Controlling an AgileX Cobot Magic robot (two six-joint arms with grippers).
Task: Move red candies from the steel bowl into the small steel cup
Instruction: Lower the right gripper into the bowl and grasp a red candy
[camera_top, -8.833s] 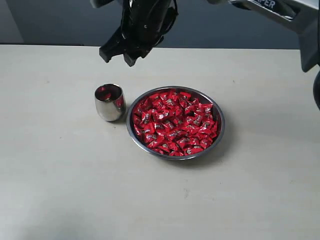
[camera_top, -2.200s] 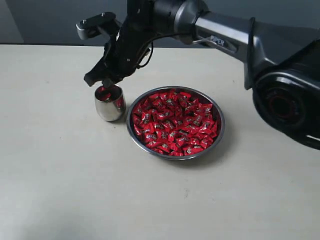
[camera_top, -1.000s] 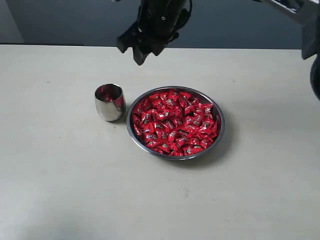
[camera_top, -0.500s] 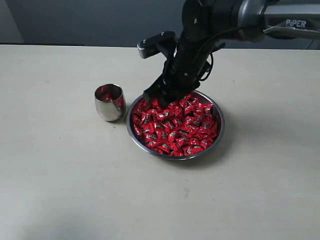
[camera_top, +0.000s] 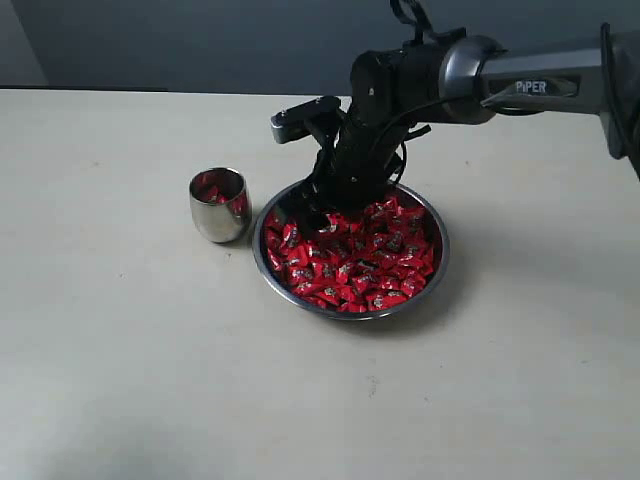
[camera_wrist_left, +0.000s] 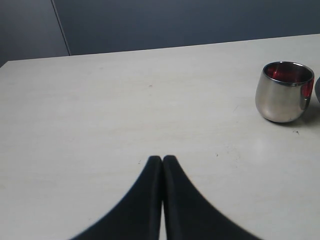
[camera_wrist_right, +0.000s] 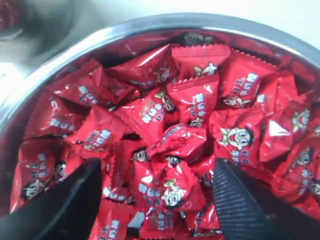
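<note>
Red foil wrappers are what has to be gripped here. The red candies fill the steel bowl just right of centre in the exterior view, heaped close to its rim.

Each candy looks light and small, with a crinkly, slick wrapper over a firmer middle. A pinch across the plump body should hold better than one on the thin crimped ends, which would likely slip or fold. Neighbouring candies may drag along or spill.

The candies lie at every angle, some flat and some on edge, so the heap has no common long axis. The jaws would have to suit whichever piece sits between them.

The right gripper is down in the upper-left part of the bowl. Its fingers are spread wide around several wrappers and pinch nothing.

The small steel cup stands upright just left of the bowl, mouth up, with some red showing inside.

The left gripper hangs over the bare pale table with its fingers pressed together and nothing between them.
</note>
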